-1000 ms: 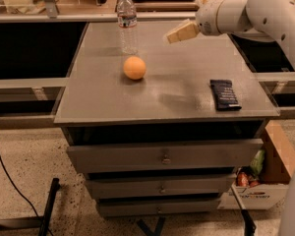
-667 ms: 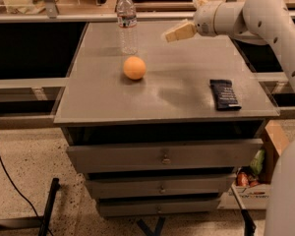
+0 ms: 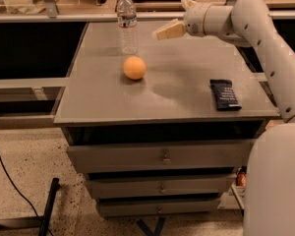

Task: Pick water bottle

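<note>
The water bottle (image 3: 127, 22) is clear plastic with a white cap and a dark label band. It stands upright near the back left of the grey cabinet top (image 3: 167, 95). An orange ball (image 3: 134, 68) lies just in front of it. My gripper (image 3: 177, 16) hangs above the back middle of the top, to the right of the bottle and apart from it. Its tan fingers (image 3: 168, 30) are spread open and hold nothing.
A dark flat packet (image 3: 224, 94) lies at the right front of the top. Drawers (image 3: 162, 157) fill the cabinet's front. A rail and shelf (image 3: 64, 16) run behind the top. A black cable (image 3: 10, 181) trails over the floor at the left.
My gripper has moved a little to the left, closer to the bottle. The bottle, ball and packet have not moved.
</note>
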Action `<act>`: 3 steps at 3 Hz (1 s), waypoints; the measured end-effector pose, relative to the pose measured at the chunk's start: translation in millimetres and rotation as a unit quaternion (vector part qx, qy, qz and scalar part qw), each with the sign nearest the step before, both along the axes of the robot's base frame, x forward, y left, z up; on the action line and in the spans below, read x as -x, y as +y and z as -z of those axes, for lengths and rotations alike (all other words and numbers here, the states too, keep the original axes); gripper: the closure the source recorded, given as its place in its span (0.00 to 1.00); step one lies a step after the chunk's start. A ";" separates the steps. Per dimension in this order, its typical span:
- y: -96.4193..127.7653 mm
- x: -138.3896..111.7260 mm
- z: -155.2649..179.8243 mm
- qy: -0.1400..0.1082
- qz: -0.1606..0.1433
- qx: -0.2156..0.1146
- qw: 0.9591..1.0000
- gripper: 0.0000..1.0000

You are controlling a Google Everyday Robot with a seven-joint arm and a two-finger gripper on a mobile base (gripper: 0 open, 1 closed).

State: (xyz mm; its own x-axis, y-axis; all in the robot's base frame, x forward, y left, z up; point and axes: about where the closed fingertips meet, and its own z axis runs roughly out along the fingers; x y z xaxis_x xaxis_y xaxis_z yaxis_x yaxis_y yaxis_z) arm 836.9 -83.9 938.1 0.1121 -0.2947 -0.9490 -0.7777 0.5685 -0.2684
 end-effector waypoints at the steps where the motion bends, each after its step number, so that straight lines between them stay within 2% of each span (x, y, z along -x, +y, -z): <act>1: 13.6 -9.6 7.9 0.006 -0.011 0.003 1.000 0.00; 3: 29.5 -28.9 22.6 0.019 -0.022 0.000 1.000 0.00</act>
State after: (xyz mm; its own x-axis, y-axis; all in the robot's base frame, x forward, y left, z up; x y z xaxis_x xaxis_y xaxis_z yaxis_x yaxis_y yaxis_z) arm 865.9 -54.4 915.5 0.0888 -0.2902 -0.9528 -0.8118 0.5332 -0.2380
